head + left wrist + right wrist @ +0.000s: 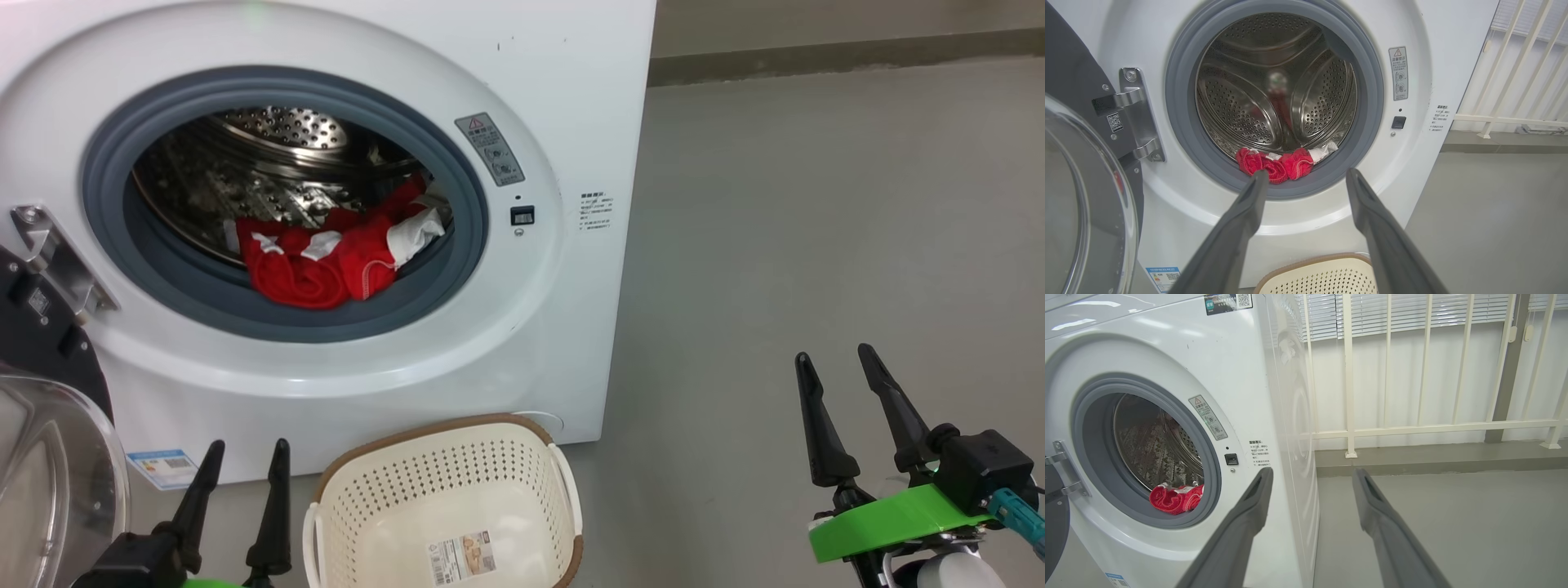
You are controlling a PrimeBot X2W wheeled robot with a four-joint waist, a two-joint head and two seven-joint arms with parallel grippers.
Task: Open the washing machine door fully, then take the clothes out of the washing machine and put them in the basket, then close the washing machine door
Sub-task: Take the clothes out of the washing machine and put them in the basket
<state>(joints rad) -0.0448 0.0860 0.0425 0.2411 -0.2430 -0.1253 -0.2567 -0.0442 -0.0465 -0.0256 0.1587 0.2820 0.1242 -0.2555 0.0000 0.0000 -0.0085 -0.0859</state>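
The white washing machine stands with its door swung open to the left, the glass bowl facing me. Red and white clothes lie at the front of the steel drum, on the grey gasket; they also show in the wrist views. The cream basket sits on the floor below the opening, with nothing in it. My left gripper is open, low, left of the basket, pointing at the drum. My right gripper is open over the floor to the machine's right.
Grey floor stretches right of the machine. A white railing and blinds stand behind it. The door's metal hinge juts at the left of the opening. The basket rim lies just to the right of the left fingers.
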